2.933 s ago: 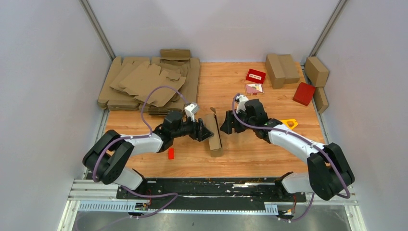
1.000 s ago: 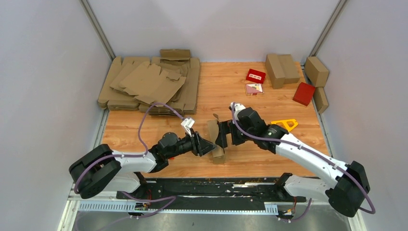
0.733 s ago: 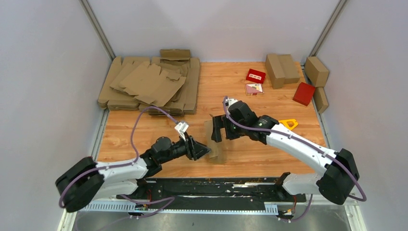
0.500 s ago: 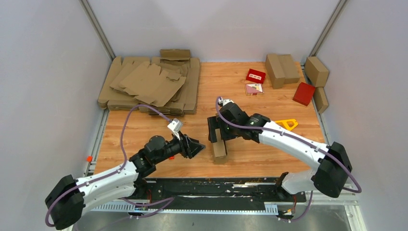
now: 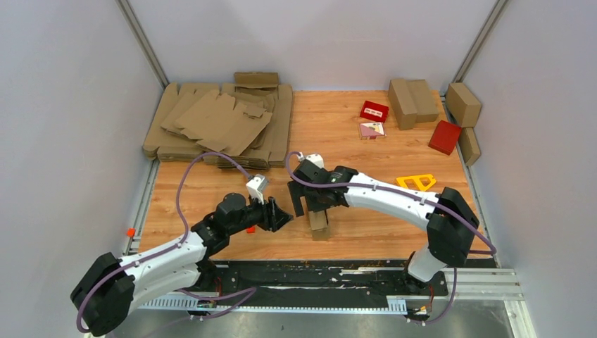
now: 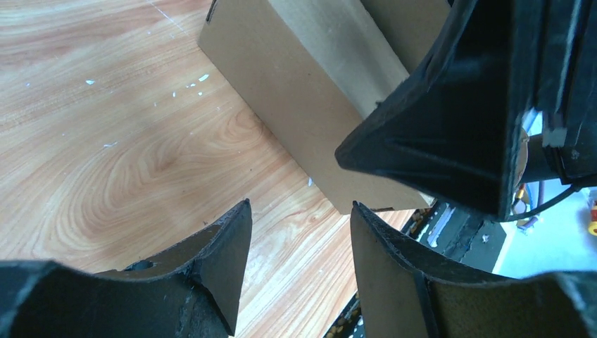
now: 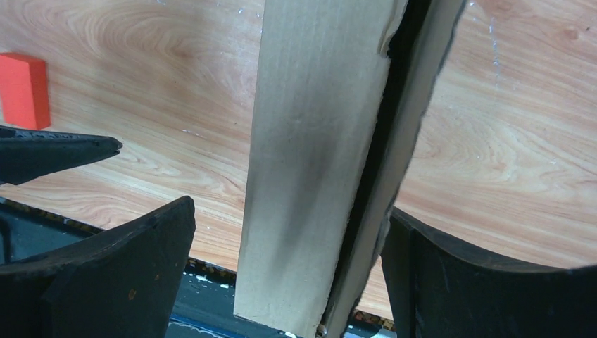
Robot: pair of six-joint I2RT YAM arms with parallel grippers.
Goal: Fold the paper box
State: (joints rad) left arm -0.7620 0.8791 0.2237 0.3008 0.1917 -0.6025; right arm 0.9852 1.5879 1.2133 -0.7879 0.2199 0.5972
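Paper box point(image 5: 320, 221) lies on the tabletop point(image 5: 366, 151) near the middle of the near edge. Long axis runs far to near, and the near end is just short of the edge. Right wrist view: box point(image 7: 310, 162) has a dark slit down its right side, where one panel stands off from the body.

My right gripper point(image 5: 310, 201) straddles the box from above with its jaws spread wide, not clamped. The left finger point(image 7: 120, 267) is clear of the box with bare wood between them. The right finger point(image 7: 479, 282) is just beside the loose panel; can't tell if it touches.

My left gripper point(image 5: 279, 217) sits low, just left of the box. Its jaws are parted with nothing between them, only wood, and the tips point at the box's long side point(image 6: 310, 91).

Small red block point(image 7: 24, 89) is left of the box, by my left arm. Yellow triangular frame point(image 5: 415, 182) is well off to the right, with open wood between it and the box.

Flat cardboard sheets point(image 5: 218, 123) are stacked in the far left corner. Folded cartons point(image 5: 412, 98) and red boxes point(image 5: 445, 136) are at the far right corner, well apart from the box. Far middle of the tabletop is bare.
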